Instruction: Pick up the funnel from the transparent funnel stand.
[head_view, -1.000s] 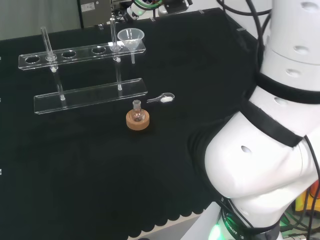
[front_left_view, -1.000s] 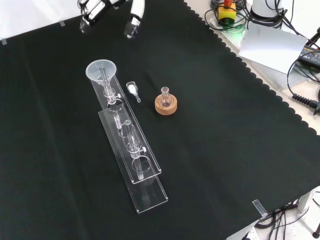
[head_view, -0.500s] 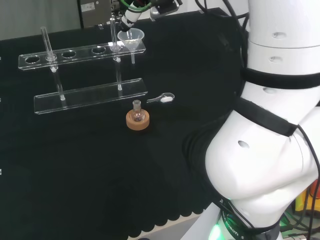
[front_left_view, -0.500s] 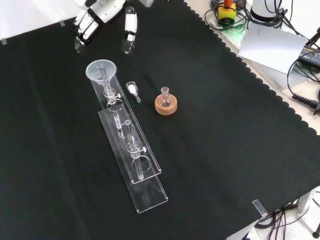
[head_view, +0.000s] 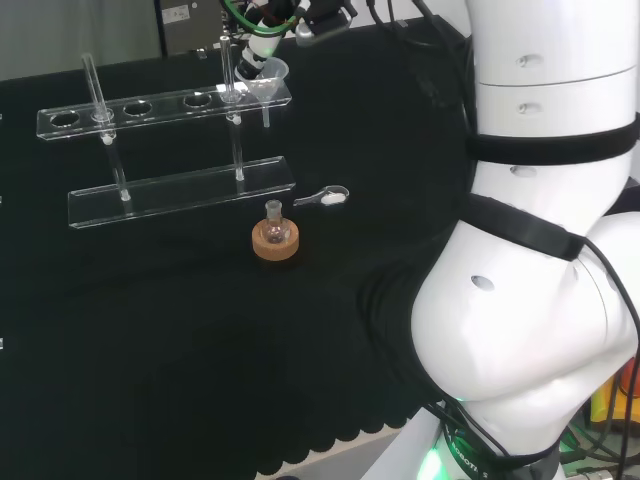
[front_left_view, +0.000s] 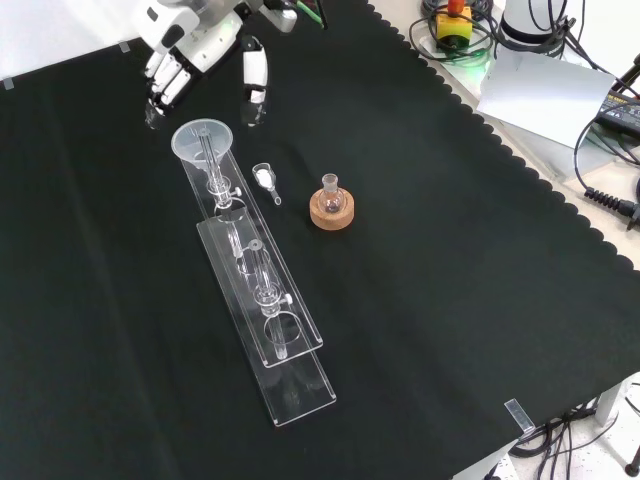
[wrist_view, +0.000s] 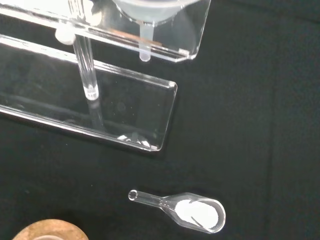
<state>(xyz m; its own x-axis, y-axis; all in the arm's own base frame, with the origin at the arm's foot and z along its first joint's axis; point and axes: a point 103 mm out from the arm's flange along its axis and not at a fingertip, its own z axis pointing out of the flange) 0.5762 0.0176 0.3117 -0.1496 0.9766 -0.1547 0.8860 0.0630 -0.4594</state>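
Approaching | hand (front_left_view: 190, 45) above and just beyond the funnel (front_left_view: 202, 140), fingers (front_left_view: 255, 78) released, spread, grasping nothing | funnel seated in the end hole of the transparent funnel stand (front_left_view: 262, 310) | done: reach nearly complete | left: close, lift out

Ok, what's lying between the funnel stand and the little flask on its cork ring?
A small glass scoop holding white powder lies on the cloth between the funnel stand and the flask, seen in the front view.
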